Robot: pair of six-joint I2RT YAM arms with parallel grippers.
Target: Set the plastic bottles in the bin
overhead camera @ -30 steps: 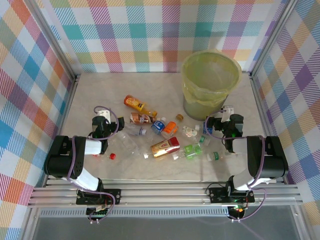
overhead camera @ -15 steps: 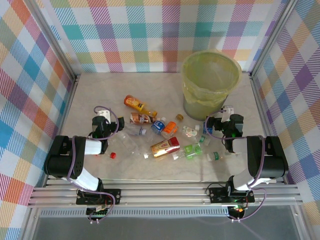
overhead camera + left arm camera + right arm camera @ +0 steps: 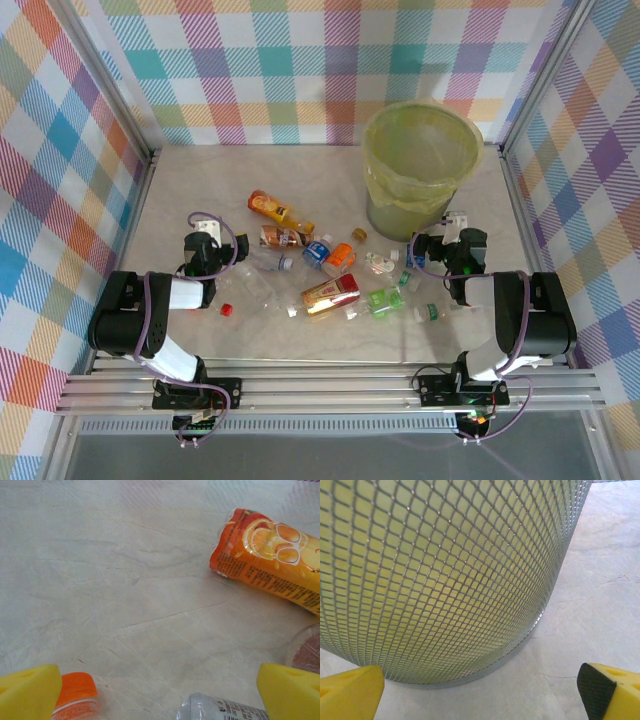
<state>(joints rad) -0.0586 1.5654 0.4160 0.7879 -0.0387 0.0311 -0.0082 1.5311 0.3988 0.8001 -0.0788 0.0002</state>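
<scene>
Several plastic bottles lie scattered mid-table: an orange juice bottle (image 3: 278, 210) (image 3: 272, 562), a brown one (image 3: 282, 237), a gold-and-red one (image 3: 331, 294), a green one (image 3: 385, 299) and clear ones (image 3: 255, 285). The bin (image 3: 420, 165), a mesh basket lined with a yellow-green bag, stands at the back right. My left gripper (image 3: 204, 238) (image 3: 160, 695) is open low over bare table, left of the bottles, with a clear bottle's end (image 3: 220, 710) near its jaws. My right gripper (image 3: 455, 236) (image 3: 480, 695) is open, facing the bin's mesh wall (image 3: 445, 570) close up. Neither holds anything.
An orange cap (image 3: 75, 695) sits by my left fingertip (image 3: 27, 692). A loose red cap (image 3: 226, 311) lies on the table near the left arm. Checked walls enclose the table on three sides. Bare tabletop stretches behind the bottles toward the back left.
</scene>
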